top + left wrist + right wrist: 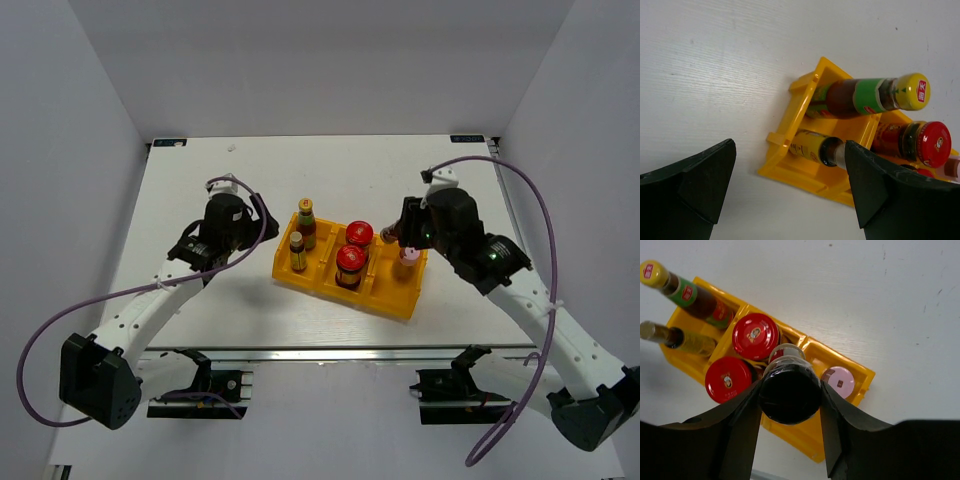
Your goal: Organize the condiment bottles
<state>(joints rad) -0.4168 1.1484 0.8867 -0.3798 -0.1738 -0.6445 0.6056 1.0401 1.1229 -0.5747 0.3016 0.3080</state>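
Where white walls [320, 60] enclose the table [250, 190], a yellow tray [395, 300] holds condiment bottles [306, 222].

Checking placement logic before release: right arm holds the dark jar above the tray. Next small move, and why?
Probably ease the dark spice jar down into the right compartment of the tray, beside the pink-lidded shaker. The right gripper is shut on it above the tray, and the other two compartments each hold a pair.

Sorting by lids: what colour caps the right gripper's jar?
Black, topping the dark spice jar; right wrist view.
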